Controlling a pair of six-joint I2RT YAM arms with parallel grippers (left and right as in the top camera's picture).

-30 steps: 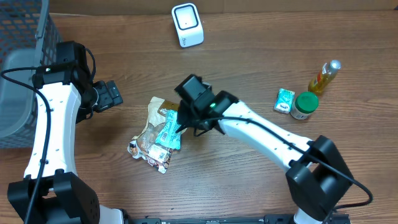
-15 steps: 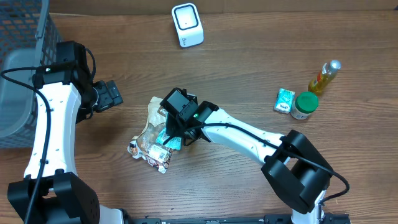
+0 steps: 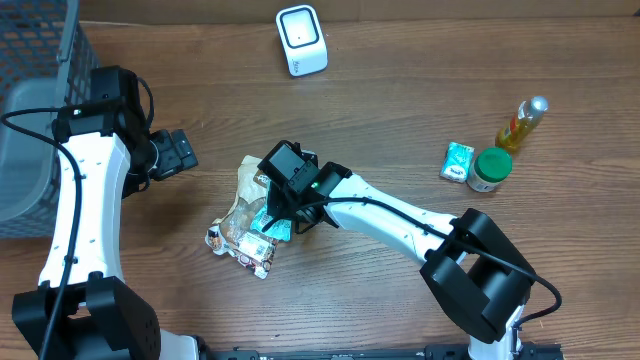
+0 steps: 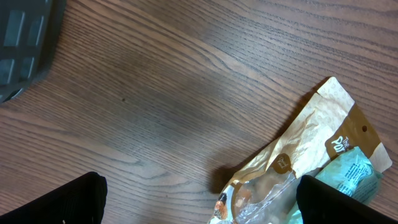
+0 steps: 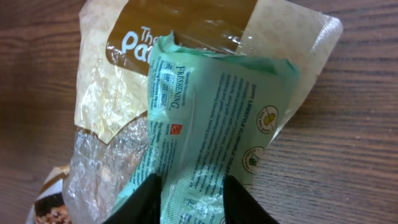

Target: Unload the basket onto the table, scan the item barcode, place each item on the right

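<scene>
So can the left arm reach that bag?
Probably yes: bare table separates the left arm's open jaws from the bag, though the right arm has its jaws around the green packet on it.

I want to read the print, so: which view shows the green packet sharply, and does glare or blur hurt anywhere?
Right wrist: green packet sharp, print partly legible; glare on the clear film of the brown bag. Left wrist: table grain crisp, packet only partly visible at the corner. Overhead: even light, print too small.

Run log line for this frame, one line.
phase: grasp | right gripper: fingers astride green packet on snack bag, grip unconfirmed | left gripper: open, empty | white scanner: nothing presented
</scene>
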